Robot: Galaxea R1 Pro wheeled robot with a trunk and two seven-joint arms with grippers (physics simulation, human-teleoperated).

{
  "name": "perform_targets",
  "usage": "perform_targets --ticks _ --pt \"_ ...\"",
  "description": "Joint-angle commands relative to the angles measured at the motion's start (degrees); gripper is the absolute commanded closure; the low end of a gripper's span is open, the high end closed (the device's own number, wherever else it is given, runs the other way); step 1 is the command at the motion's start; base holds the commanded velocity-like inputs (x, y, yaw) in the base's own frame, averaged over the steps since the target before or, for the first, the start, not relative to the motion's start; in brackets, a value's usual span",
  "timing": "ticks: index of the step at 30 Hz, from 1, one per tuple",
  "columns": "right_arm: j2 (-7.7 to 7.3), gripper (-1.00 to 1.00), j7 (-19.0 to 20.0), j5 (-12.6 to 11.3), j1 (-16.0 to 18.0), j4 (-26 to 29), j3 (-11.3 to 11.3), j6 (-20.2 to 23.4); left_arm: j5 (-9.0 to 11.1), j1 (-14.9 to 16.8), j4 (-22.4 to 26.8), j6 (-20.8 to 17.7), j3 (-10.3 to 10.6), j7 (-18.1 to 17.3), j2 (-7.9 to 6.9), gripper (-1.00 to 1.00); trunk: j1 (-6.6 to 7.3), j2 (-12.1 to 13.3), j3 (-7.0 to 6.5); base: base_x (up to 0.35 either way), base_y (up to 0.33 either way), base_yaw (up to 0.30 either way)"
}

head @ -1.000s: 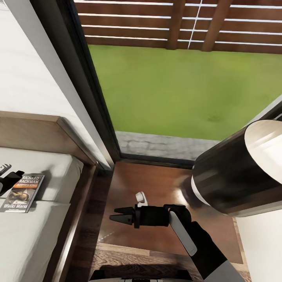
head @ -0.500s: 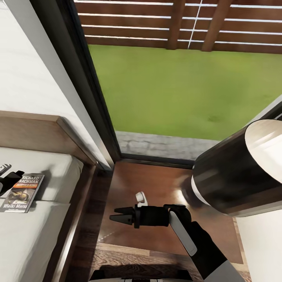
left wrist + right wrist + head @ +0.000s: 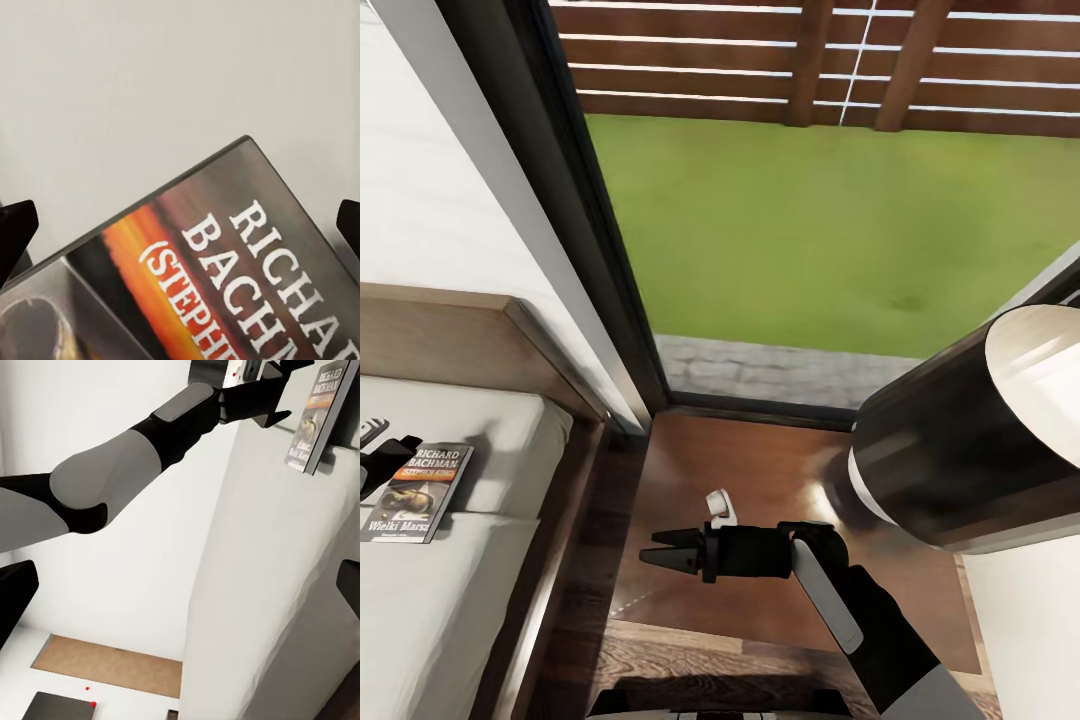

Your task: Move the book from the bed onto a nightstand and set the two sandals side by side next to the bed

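Book (image 3: 418, 492) lies flat on the mattress of the bed (image 3: 470, 590), cover up, near the headboard end and close to the bed's outer edge. Its long axis runs roughly along the bed's length, title end toward the headboard.

Left gripper (image 3: 382, 462) sits at the book's title end, on the side farther from the bed's edge, tips apparently just over the book's corner in the head view. The left wrist view looks straight down on the cover (image 3: 247, 285), title lettering large, both dark fingertips spread wide at the frame's edges. Jaws open, nothing held. The book's corner falls between the two tips, set diagonally to them; the cover is not squared to the jaw line.

Right gripper (image 3: 660, 550) hovers over the brown nightstand (image 3: 780, 470) beside the bed, well apart from the book, pointing toward the bed. Its fingers sit close together in the head view, but the right wrist view shows them spread wide open; it carries nothing.

Judgement: the left arm is plainly the nearer one. The grasp hinges on the thin book lying flat: the fingers need an edge to bite. Sandals not yet dealt with.
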State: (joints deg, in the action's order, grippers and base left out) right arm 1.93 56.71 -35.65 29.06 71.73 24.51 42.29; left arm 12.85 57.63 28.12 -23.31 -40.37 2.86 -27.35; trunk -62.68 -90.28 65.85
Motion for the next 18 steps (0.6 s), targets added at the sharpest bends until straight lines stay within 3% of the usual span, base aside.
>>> perform_targets --ticks 1,13,18 --pt "0.0 -1.0 -0.02 -0.29 0.03 -0.01 0.01 0.34 0.6 0.04 0.09 -0.33 -0.11 0.3 0.01 -1.0 0.0 -0.02 0.03 0.0 0.0 0.0" --pt "0.0 -1.0 -0.02 -0.29 0.03 -0.01 0.01 0.35 0.6 0.03 0.09 -0.33 -0.12 0.3 0.01 -1.0 0.0 -0.02 0.03 -0.001 0.0 0.0" --pt "0.01 -1.0 -0.02 -0.29 0.02 -0.01 0.01 0.34 0.6 0.02 0.09 -0.33 -0.14 0.3 0.01 -1.0 0.0 -0.02 0.03 -0.142 -0.135 0.0"
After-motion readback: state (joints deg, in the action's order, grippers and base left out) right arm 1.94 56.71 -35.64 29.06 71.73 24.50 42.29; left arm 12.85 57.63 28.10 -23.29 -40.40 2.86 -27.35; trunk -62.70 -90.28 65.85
